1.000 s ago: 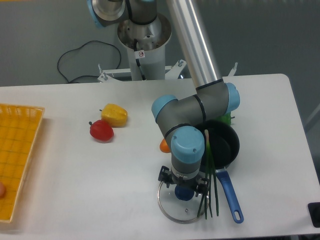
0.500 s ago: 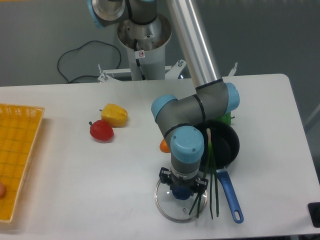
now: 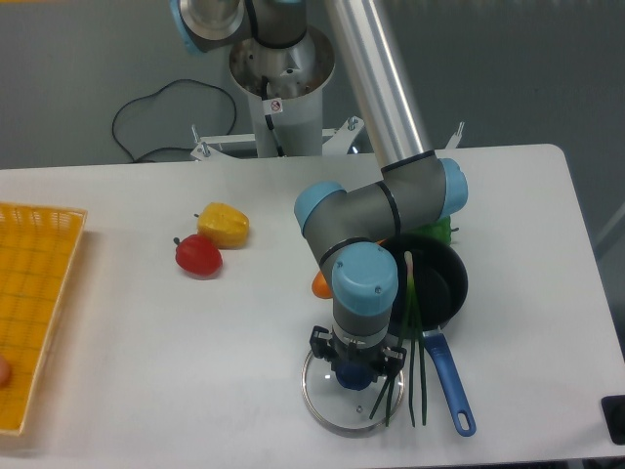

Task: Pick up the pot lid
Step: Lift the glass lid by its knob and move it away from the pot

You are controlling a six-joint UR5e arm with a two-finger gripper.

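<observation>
Pinching the pot lid by its blue knob, near side, right of middle.
With the gripper, seeming to press the knob between both fingers, the lid flat on the table. Could tilt the whole lid in lifting, if holding the knob off its middle; could lose it, if gripping only the smooth top. Could drag the thin green stalks too, by catching them at the lid's right edge. Seeing grey floor at the far side, then white table, orange basket at left, black pan with blue handle at right, yellow vegetable and red vegetable farther left, and black cable on the floor.
</observation>
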